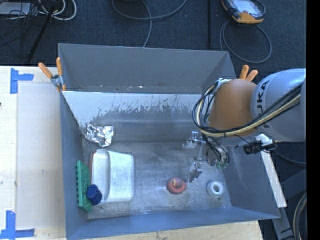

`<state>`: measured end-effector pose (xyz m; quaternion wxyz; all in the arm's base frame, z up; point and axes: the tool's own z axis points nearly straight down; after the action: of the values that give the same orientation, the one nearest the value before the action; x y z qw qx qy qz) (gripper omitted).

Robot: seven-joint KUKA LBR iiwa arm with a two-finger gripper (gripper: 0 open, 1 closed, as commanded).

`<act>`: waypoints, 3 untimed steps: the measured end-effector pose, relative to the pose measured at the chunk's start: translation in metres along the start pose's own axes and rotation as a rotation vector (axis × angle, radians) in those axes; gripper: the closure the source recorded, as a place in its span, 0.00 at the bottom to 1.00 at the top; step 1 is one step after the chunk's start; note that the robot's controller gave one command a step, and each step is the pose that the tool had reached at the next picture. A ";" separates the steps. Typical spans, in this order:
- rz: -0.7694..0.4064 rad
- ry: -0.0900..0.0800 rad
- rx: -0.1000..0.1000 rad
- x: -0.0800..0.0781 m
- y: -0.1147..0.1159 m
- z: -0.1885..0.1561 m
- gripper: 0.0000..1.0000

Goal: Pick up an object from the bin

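End effector [195, 173] sits low in the right half of the bin [150, 151], close above the floor, hanging from the arm [285, 101] that enters from the right. The orange cover [231, 109] on the wrist and a loop of cables [204, 115] are above it. Can't tell if the end effector is set wide or narrow, since the tip is too small and cluttered to read. Nothing visibly held.

Nearest thing: red disc [176, 186], small and round, flat on the bin floor, right of centre and near the front wall. It lies just below and left of the end effector tip. Close, but can't tell whether they touch.

White ring [215, 187] is also flat on the floor, below and right of the tip, near the right wall and apart from the red disc. The tip sits roughly between the two, a bit above both.

Rest is on the left side, well apart from the end effector:
- crumpled foil [100, 133] at the foot of the back wall, on its own
- white tub [113, 176], rectangular with rounded corners, near the front-left
- green comb [82, 183], toothed strip lying along the left edge of the white tub
- blue ball [93, 194] at the tub's front-left corner, against the green comb
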<state>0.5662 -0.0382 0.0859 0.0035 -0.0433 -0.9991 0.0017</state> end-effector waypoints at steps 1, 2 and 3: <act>-0.133 -0.029 -0.001 0.047 0.053 0.010 0.00; -0.055 -0.018 -0.007 0.070 0.165 0.010 0.00; -0.129 -0.016 -0.006 0.036 0.186 -0.108 0.00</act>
<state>0.5473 0.1510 0.1938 -0.0044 0.0214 -0.9998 -0.0012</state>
